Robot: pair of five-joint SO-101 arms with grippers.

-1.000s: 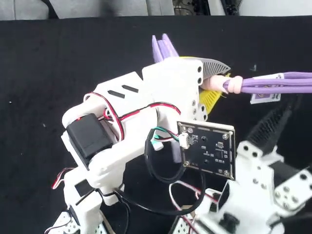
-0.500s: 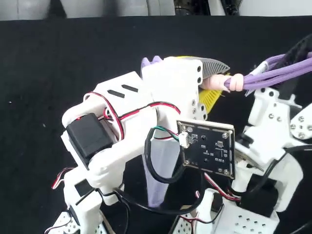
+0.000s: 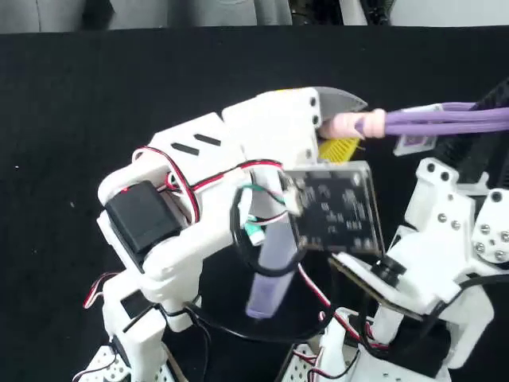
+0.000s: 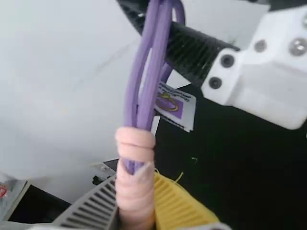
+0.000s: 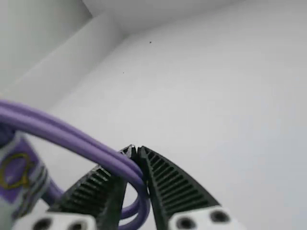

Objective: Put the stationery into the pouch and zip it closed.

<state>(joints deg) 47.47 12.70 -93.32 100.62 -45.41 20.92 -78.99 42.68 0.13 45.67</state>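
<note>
High view: the left gripper (image 3: 338, 125) is raised above the black desk (image 3: 119, 95). Its fingers (image 3: 343, 100), one grey and one yellow, are clenched on a pink rubbery sleeve (image 3: 350, 125). This sleeve serves as the landmark for every position below.

A purple cord loop (image 3: 445, 120) leaves the far end of the sleeve. It runs level, away from the left arm, toward the right arm. A white paper tag (image 3: 413, 144) with purple print hangs from the cords just beyond the sleeve, on the side nearer the desk.

The right gripper (image 3: 485, 119) sits at the far end of the loop, well apart from the sleeve. Right wrist view: the black ribbed fingers (image 5: 165, 184) of the right gripper (image 5: 136, 155) are clamped on the purple cords (image 5: 72, 136). The tag (image 5: 19, 177) lies along the cords on the sleeve side.

Left wrist view: the sleeve (image 4: 136, 182) stands between the grey and yellow fingers (image 4: 177, 208) of the left gripper (image 4: 136, 215). The cords (image 4: 144, 86) rise out of it, with the tag (image 4: 175, 105) touching them. One black finger of the right gripper (image 4: 192, 45) crosses the cords at their far end.

A pale lilac soft pouch (image 3: 270, 270) hangs blurred under the left arm's wrist, well below the sleeve and on the arm's base side. Whether it joins the cords cannot be told, because the arm covers that stretch.
</note>
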